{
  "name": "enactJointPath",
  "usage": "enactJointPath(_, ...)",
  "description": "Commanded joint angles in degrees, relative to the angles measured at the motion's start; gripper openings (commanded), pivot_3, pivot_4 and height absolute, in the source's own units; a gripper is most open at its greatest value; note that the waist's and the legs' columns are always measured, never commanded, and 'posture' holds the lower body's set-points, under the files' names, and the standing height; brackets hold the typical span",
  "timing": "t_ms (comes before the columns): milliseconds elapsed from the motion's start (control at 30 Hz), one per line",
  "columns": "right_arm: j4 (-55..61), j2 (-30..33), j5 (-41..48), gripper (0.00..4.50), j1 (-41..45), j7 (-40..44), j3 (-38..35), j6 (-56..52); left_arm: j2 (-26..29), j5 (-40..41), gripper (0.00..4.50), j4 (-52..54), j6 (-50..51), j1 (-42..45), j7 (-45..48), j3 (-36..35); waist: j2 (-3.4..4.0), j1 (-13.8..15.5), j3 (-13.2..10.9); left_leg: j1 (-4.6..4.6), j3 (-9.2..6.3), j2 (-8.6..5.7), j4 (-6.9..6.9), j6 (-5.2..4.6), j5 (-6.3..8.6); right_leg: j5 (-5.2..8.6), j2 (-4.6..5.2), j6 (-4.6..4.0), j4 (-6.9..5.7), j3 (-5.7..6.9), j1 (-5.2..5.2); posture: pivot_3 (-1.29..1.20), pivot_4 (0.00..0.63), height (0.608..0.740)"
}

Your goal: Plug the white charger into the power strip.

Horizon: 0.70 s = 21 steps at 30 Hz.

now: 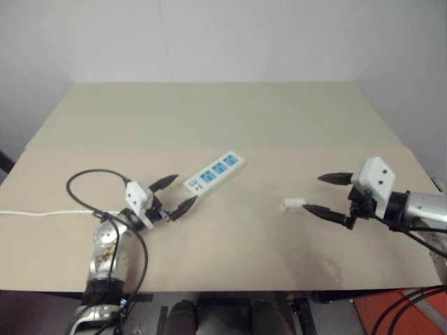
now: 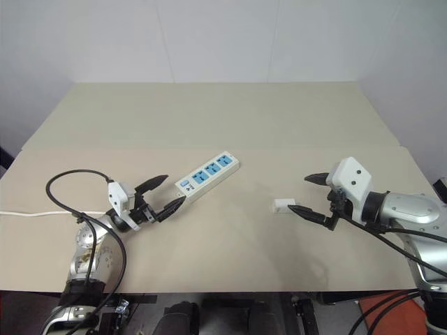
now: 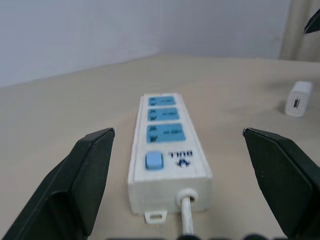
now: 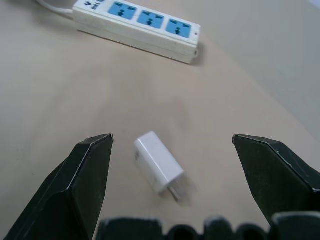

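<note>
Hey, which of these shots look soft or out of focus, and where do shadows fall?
Left wrist view: power strip fairly crisp, white charger behind it soft. Right wrist view: charger soft, strip fairly crisp. Left eye view: faint shadow on the table beside the charger.

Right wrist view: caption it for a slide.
Open right tool poised over the white charger lying on the table, power strip beyond.

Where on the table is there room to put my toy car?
The far half of the table, beyond the power strip, is bare. So is the near middle, between the left gripper and the white charger. It is crowded by each open gripper, with the right gripper beside the charger.
</note>
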<state>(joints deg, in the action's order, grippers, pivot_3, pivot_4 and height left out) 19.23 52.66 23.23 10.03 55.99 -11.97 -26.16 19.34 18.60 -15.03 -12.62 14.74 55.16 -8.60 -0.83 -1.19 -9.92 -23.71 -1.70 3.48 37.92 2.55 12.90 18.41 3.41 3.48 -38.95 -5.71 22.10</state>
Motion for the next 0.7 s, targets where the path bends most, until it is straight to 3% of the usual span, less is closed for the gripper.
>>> enactJointPath(33,1.81,0.05,0.98,4.50,2.20,-0.12,0.16,0.07,-0.12,-0.59,4.49,0.41,-2.47,-0.01,-1.64,0.45,0.00,0.21,0.00,0.00,0.00,0.00,0.00,0.00,0.00,0.00,0.00,0.00,0.00,0.00,0.00,0.00,0.150,0.740)
enactJointPath(367,5.99,-0.74,2.67,4.50,7.56,0.10,5.29,-2.41,-0.02,-1.74,4.49,-3.09,-0.54,3.92,-3.92,2.87,-0.01,0.36,0.01,-0.01,0.00,-0.01,0.00,0.01,0.00,0.00,0.00,0.00,0.01,0.02,-0.01,0.00,0.150,0.740)
enactJointPath(700,8.26,-1.39,2.56,4.50,6.78,-1.46,5.81,-3.58,0.54,-3.62,4.49,-7.69,2.56,7.73,-4.80,4.95,-0.02,0.37,0.01,-0.01,0.00,-0.02,0.00,0.01,0.00,0.00,0.00,0.00,0.01,0.02,0.00,0.00,0.150,0.740)
